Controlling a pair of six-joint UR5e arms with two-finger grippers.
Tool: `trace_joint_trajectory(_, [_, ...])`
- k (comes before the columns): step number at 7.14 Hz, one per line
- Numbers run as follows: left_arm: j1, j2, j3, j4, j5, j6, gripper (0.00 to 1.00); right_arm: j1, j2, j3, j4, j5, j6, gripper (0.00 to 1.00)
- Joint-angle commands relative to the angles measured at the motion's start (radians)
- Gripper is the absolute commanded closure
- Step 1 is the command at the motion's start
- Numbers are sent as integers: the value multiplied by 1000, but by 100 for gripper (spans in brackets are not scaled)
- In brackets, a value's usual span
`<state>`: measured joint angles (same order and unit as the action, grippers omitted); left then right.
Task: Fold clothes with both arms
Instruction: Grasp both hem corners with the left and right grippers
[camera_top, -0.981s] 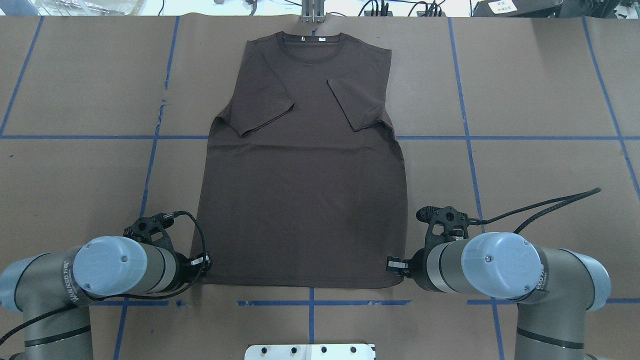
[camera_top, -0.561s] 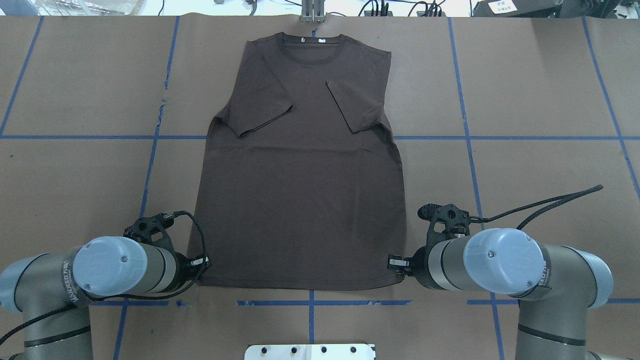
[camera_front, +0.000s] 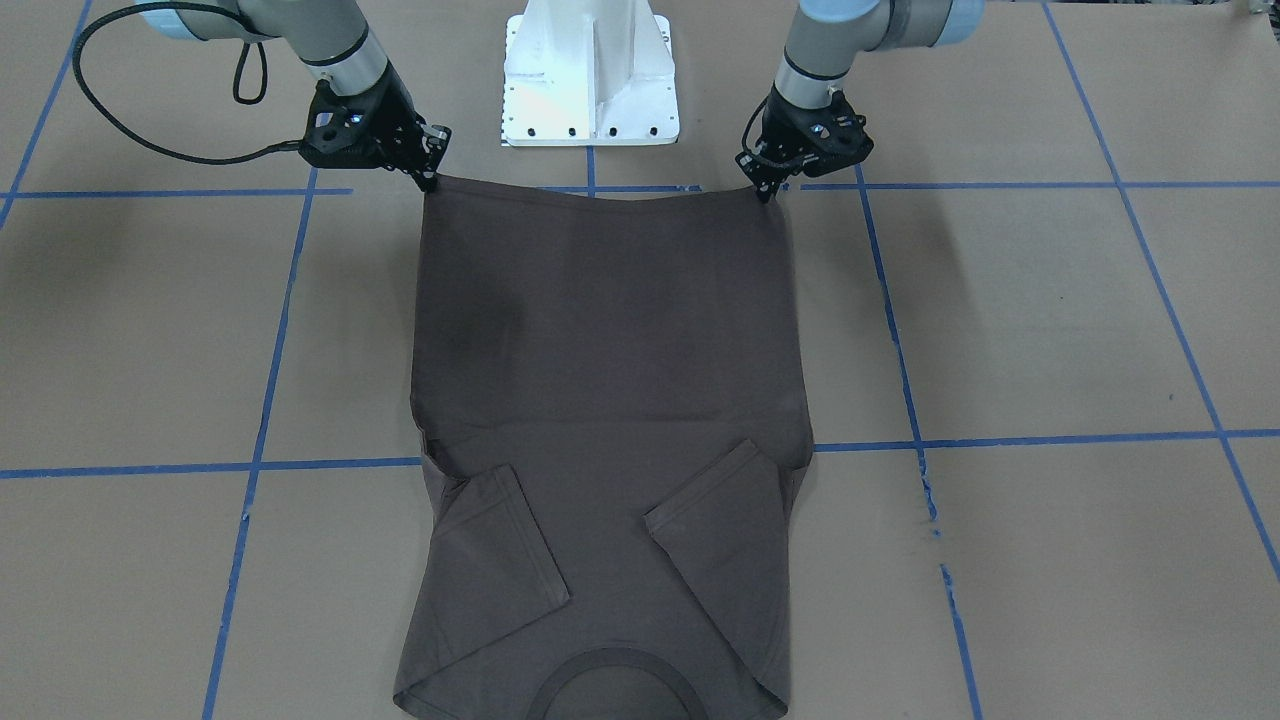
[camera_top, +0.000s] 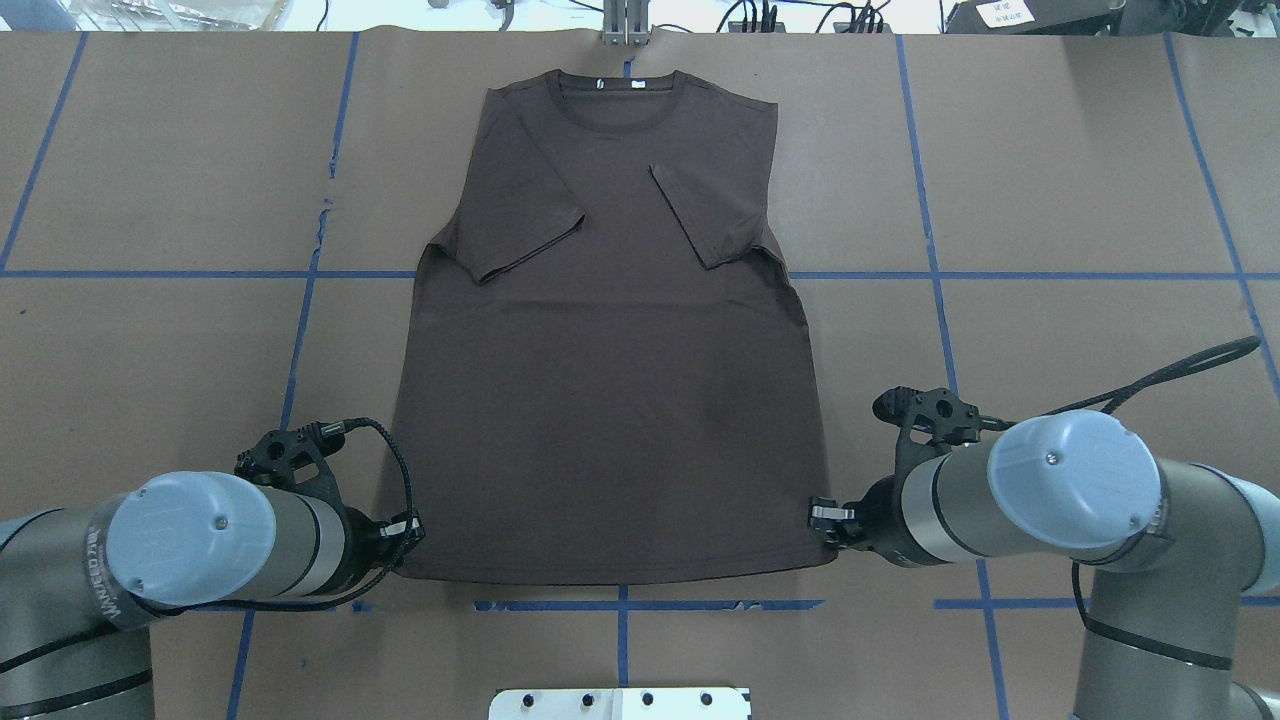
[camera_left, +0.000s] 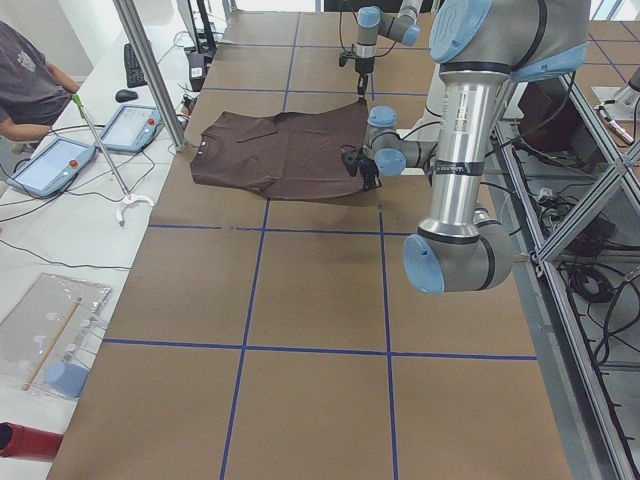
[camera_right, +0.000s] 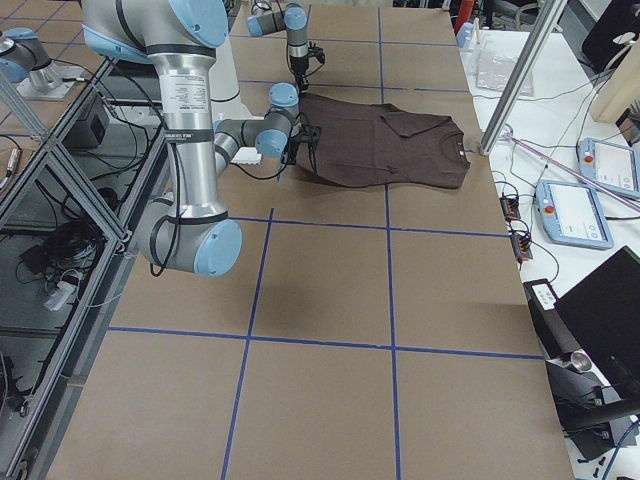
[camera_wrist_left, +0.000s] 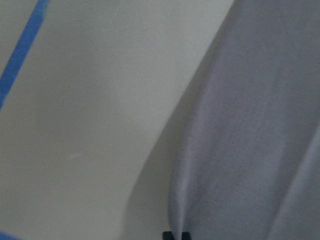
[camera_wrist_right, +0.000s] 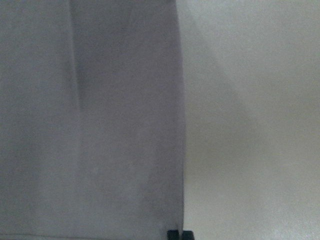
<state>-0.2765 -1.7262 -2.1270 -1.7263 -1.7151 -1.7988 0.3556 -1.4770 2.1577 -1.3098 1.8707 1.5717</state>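
Observation:
The dark brown T-shirt (camera_top: 610, 380) lies on the table with its hem lifted, collar (camera_top: 627, 100) at the far edge and both sleeves folded in over the chest. My left gripper (camera_top: 405, 535) is shut on the hem's left corner. My right gripper (camera_top: 825, 520) is shut on the hem's right corner. From the front, the left gripper (camera_front: 765, 190) and the right gripper (camera_front: 430, 180) hold the hem (camera_front: 600, 192) stretched straight between them. Each wrist view shows cloth (camera_wrist_left: 250, 125) (camera_wrist_right: 100, 125) pinched between closed fingertips (camera_wrist_left: 176, 235) (camera_wrist_right: 179, 234).
Brown paper with blue tape lines (camera_top: 620, 605) covers the table (camera_top: 1050, 180). The white pedestal base (camera_front: 590, 75) stands behind the hem. A person's arm (camera_left: 35, 95) and tablets (camera_left: 50, 165) sit beyond the collar end. A metal post (camera_top: 625, 20) rises at the far edge.
My right gripper has shifted outward to the right with its hem corner, pulling the hem wider and tauter. The left elbow has drawn back a little. The left gripper has just closed on the hem; the right stays shut on it.

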Motion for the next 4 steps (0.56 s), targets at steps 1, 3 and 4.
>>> trace_joint_trajectory(1, [66,-10,-117,85,-6,2,100,2,-107,112,3,98,-2,100])
trace_joint_trajectory(3, [179,-16,-222,166,-8,2,100,-41,-160,166,4,201,-2,100])
trace_joint_trajectory(4, [204,-24,-278,200,-12,2,100,-46,-155,175,4,229,-2,100])
